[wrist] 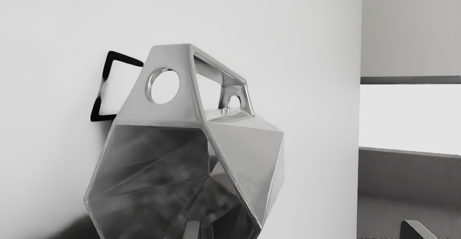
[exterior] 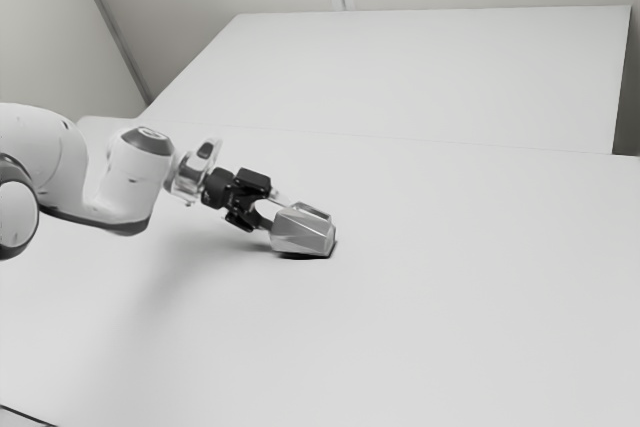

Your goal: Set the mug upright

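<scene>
My black gripper (exterior: 272,212) is at the mug's near end in the exterior view, tilted down toward the table. The faceted silver mug (exterior: 303,231) lies on its side on the white table (exterior: 450,297), handle pointing sideways, toward the back. In the wrist view the dark mouth of the mug (wrist: 155,159) faces my hand, and the handle has a round hole in it. My gripper (wrist: 303,229) is open there, its fingertips far apart. One fingertip (wrist: 193,229) overlaps the mouth, while the other stands outside the mug. How deep the first one reaches is unclear.
A dark angular outline, like a shadow, lies on the table beside the handle in the wrist view. Beyond the table edge there are grey wall parts (wrist: 407,174). A thin dark cable (exterior: 28,415) is at the exterior view's lower left.
</scene>
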`<move>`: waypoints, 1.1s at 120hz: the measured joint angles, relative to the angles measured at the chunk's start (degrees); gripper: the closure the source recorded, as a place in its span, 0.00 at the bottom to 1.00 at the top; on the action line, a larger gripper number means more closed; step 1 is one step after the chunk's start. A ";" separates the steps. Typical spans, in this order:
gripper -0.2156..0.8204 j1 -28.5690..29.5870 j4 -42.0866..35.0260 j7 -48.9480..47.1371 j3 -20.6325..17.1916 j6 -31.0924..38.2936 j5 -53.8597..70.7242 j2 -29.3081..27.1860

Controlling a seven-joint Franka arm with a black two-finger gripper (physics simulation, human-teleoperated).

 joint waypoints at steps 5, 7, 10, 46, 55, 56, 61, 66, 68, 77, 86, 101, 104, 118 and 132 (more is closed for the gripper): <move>0.21 -0.06 0.02 0.96 -0.30 -0.19 -1.05 0.58; 0.21 -0.08 0.03 1.33 -0.39 -0.26 -1.39 0.77; 0.21 -0.11 0.02 1.87 -0.50 -0.35 -1.83 0.97; 0.78 0.05 -0.03 6.78 -1.16 -1.19 -4.31 1.44; 0.85 0.10 0.01 7.67 -1.18 -1.18 -4.46 1.30; 0.85 0.11 0.01 7.76 -1.19 -1.18 -4.47 1.26; 0.88 0.12 0.03 8.20 -1.19 -1.20 -4.53 1.06; 0.90 0.05 0.04 8.60 -1.19 -1.27 -4.56 0.78; 0.90 0.03 0.05 8.75 -1.19 -1.30 -4.57 0.65; 0.92 -0.04 0.05 9.39 -1.19 -1.42 -4.59 -0.43; 0.94 -0.18 0.00 9.90 -1.19 -1.49 -4.32 -1.94; 0.95 -0.38 -0.04 10.39 -1.12 -0.65 -2.24 -4.62; 0.95 -0.48 -0.01 10.10 -1.11 -0.17 -0.28 -5.78; 0.96 -0.78 1.01 6.20 -1.18 1.87 15.38 -11.47; 0.96 -1.31 3.82 0.19 -1.35 3.20 33.60 -14.34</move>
